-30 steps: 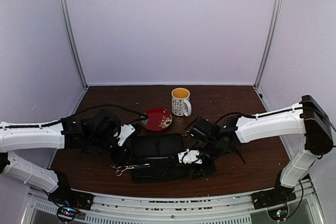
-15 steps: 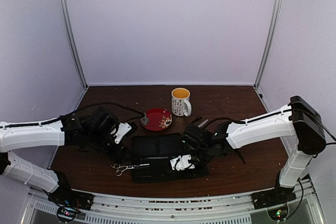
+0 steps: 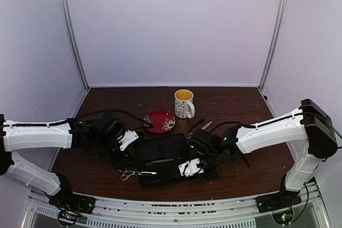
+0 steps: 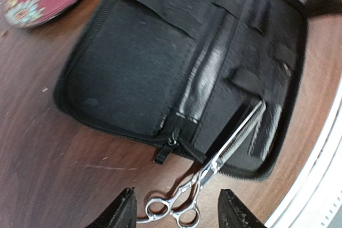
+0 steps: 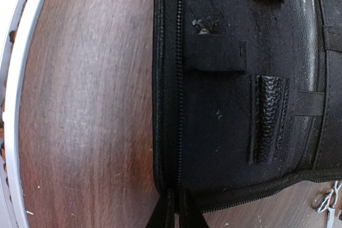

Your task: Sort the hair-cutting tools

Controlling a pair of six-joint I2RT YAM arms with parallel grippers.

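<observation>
left gripper (image 4: pixel 179 211): held apart, nothing grabbed | scissors (image 4: pixel 214 166): laid with rings on table (image 4: pixel 43 148) between those fingers, blades over case (image 4: pixel 133 73) edge | right gripper (image 5: pixel 171 213): pinched closed at case's zip edge

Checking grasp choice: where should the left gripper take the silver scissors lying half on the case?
Probably pinch the scissors at the shanks just ahead of the rings, coming straight down: the rings lie flat on bare table, off the case, between the left gripper's open fingers.
</observation>
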